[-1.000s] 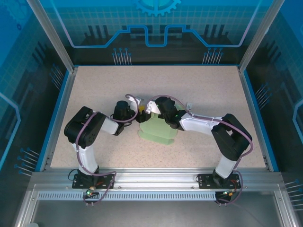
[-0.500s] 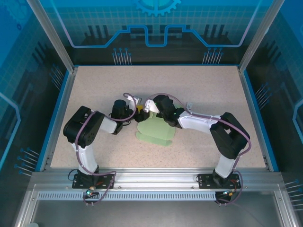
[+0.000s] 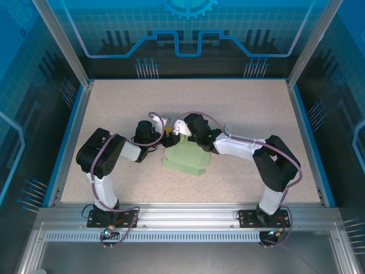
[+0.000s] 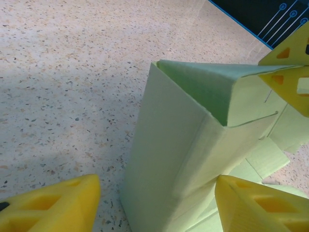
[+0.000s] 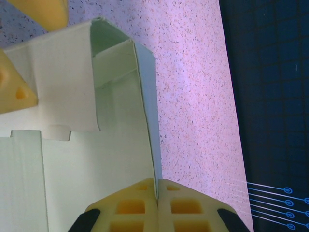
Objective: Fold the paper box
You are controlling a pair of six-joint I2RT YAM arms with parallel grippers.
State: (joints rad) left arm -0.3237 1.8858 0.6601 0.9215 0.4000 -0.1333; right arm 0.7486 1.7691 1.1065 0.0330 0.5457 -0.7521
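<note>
While right gripper (image 5: 157, 187) pinches paper box (image 5: 72, 169) wall, frame bottom | left gripper (image 4: 155, 187) wide, astride it | risk: squeezing may buckle thin panel

A speckled beige tabletop (image 3: 245, 103), blue-edged, lies between blue-patterned walls (image 3: 188, 34), with an aluminium rail (image 3: 188, 220) in front.

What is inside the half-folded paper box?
Inside the paper box I see bare panels and one tucked flap, nothing loose. The right end effector, pinching a wall, covers the near corner.
</note>
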